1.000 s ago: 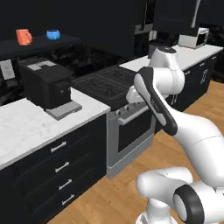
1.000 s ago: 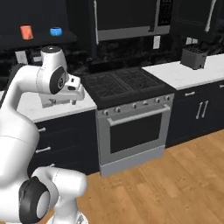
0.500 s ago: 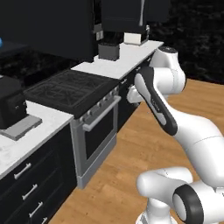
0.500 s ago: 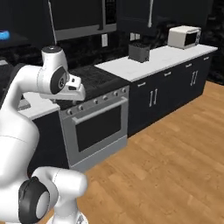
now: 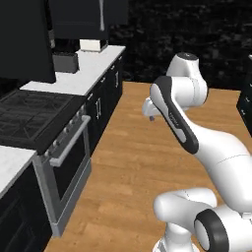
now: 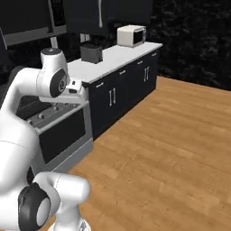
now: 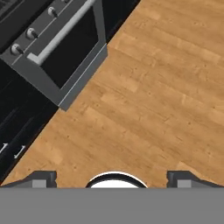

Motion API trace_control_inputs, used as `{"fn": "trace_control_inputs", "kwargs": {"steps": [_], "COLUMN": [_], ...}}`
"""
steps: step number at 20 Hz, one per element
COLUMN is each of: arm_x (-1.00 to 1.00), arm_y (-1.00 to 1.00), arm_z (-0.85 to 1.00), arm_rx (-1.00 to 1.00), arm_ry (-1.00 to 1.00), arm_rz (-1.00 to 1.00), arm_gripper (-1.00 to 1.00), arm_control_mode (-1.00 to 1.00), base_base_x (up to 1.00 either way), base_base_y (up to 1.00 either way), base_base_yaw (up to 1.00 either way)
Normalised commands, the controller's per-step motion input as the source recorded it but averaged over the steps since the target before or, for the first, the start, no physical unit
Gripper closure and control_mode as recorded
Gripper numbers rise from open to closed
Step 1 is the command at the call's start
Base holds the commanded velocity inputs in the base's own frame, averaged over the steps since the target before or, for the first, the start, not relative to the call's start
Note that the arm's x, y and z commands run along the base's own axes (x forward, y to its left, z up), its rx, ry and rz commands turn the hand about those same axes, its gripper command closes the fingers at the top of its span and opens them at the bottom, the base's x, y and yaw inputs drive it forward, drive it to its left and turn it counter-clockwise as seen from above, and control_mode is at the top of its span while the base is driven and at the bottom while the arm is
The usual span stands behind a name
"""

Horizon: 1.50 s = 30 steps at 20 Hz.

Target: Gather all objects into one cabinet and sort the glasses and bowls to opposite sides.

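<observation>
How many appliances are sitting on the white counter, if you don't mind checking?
2: a dark toaster near the stove end and a white microwave at the far end. Others may be hidden.

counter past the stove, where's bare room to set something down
The white counter is bare along its front edge and between the stove and the dark toaster. It is crowded at the back, where the toaster and the white microwave stand. The wooden floor is wide open.

A black upper cabinet [image 6: 122, 11] with its silver-handled door closed.
</observation>
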Motion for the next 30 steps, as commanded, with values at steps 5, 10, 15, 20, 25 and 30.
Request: {"fn": "trace_control_inputs", "kwargs": {"steps": [5, 10, 15, 20, 25, 30], "arm_x": [0.0, 0.0, 0.0, 0.0, 0.0, 0.0], "arm_y": [0.0, 0.0, 0.0, 0.0, 0.0, 0.0], "arm_z": [0.0, 0.0, 0.0, 0.0, 0.0, 0.0], "arm_rx": [0.0, 0.0, 0.0, 0.0, 0.0, 0.0], "arm_ry": [0.0, 0.0, 0.0, 0.0, 0.0, 0.0], "arm_rz": [0.0, 0.0, 0.0, 0.0, 0.0, 0.0], "arm_gripper": [-1.0, -1.0, -1.0, -1.0, -1.0, -1.0], "arm_control_mode": [1.0, 1.0, 1.0, 1.0, 1.0, 1.0], "base_base_x": [0.43, 0.36, 0.86, 1.0, 1.0, 1.0], "base_base_y": [-0.6, -0.1, 0.26, 0.53, 0.76, 0.89], "base_base_yaw": [-0.64, -0.5, -0.39, -0.37, -0.35, -0.23]}}
